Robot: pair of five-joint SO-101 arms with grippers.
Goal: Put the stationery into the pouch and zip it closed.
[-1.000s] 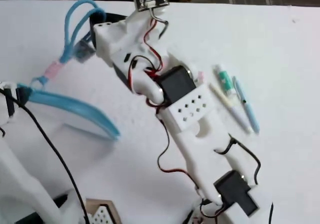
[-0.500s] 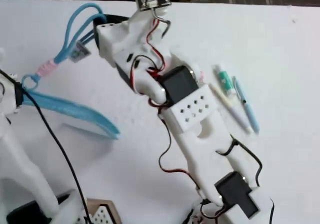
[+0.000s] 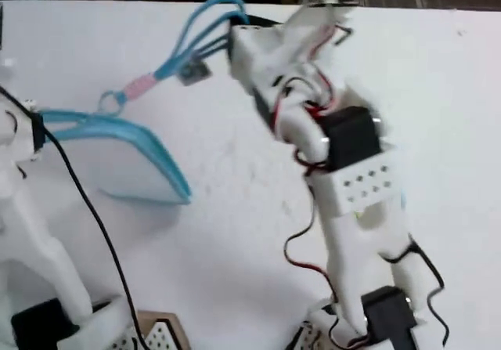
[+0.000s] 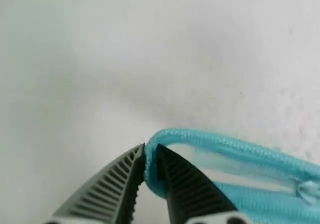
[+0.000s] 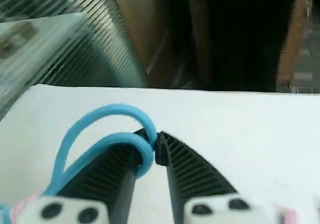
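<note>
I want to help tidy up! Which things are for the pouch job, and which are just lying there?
For the job: pouch, pinched by left gripper; blue cord, pinched by right gripper.
Just lying about: brown-edged block; table.

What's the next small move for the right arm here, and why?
Probably pull the right pincer a little further from the left pincer: it is shut on the blue cord loop, which looks slack, while the left pincer clamps the pouch edge as an anchor.
</note>
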